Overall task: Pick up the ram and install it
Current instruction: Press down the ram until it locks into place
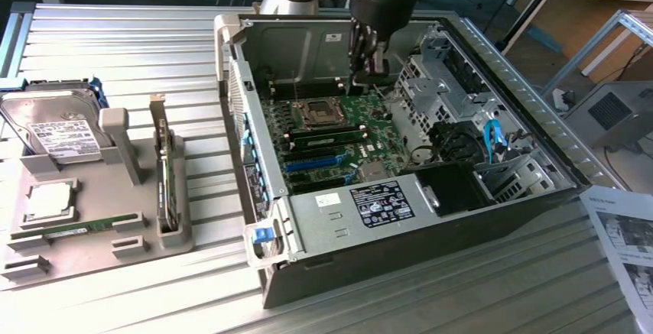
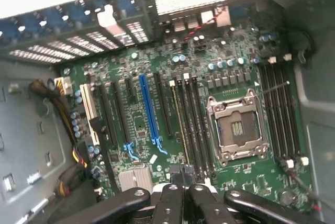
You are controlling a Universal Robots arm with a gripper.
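Note:
My gripper (image 1: 369, 79) hangs inside the open computer case (image 1: 531, 112), over the far end of the motherboard (image 1: 337, 143), its fingers shut with nothing visible between them. In the wrist view the gripper (image 2: 183, 191) sits just above the end of the memory slots beside the CPU socket (image 2: 238, 130). A thin green ram stick (image 1: 329, 131) stands seated in one of those slots, and shows edge-on as the ram stick (image 2: 179, 124). Another green ram stick (image 1: 87, 228) lies in the grey tray (image 1: 143, 254) on the exterior view's left, far from the gripper.
The tray also holds a hard drive (image 1: 60, 131), an upright card with a metal bracket (image 1: 164, 173) and a square chip (image 1: 46, 200). Inside the case are the power supply (image 1: 378, 204), drive cages (image 1: 449, 97) and a blue expansion slot (image 2: 149, 109). Printed paper (image 1: 622, 235) lies right.

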